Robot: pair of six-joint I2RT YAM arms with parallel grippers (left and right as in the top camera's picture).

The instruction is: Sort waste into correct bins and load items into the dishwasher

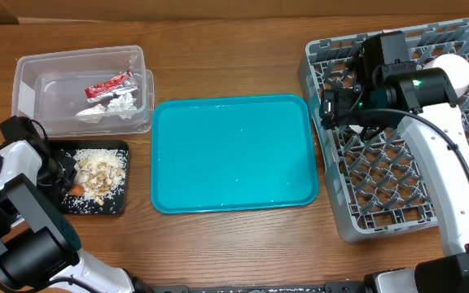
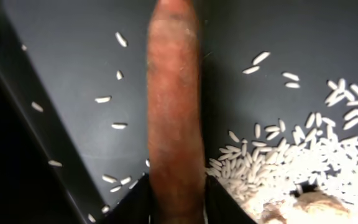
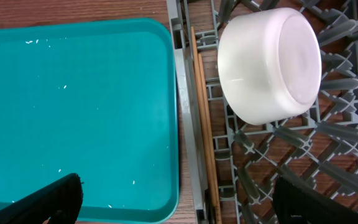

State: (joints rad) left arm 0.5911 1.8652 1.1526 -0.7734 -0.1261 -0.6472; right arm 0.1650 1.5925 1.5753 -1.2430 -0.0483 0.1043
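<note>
At far left my left claw [image 2: 176, 190] is down in the black tray [image 1: 117, 148]. On its wrist view the carrot [image 2: 174, 106] runs lengthwise straight out between the fingers [image 2: 132, 204], which sit tight against both its sides. I cannot tell from here whether they are pinching it or only flanking it. The carrot sits over the dark tray floor among scattered rice grains [image 2: 303, 155]. Just to its right is a thicker heap of beige scraps [image 1: 98, 172]. Behind the black tray stands the clear tub [image 1: 31, 69], with the red-and-silver wrapper [image 1: 108, 84] and the crumpled paper [image 1: 114, 105] lying in it side by side. In the middle of the table is the teal tray [image 1: 234, 155], with only a few stray grains on it. Its right edge lies close beside the grey rack [image 1: 381, 213]. My right claw [image 3: 176, 183] hangs over the rack's left wall with its jaws spread wide and nothing between them. Below it the two chopsticks [image 3: 204, 130] lie together along the inside of that wall. A white bowl [image 3: 269, 62] rests upside down on the lattice just to their right.
</note>
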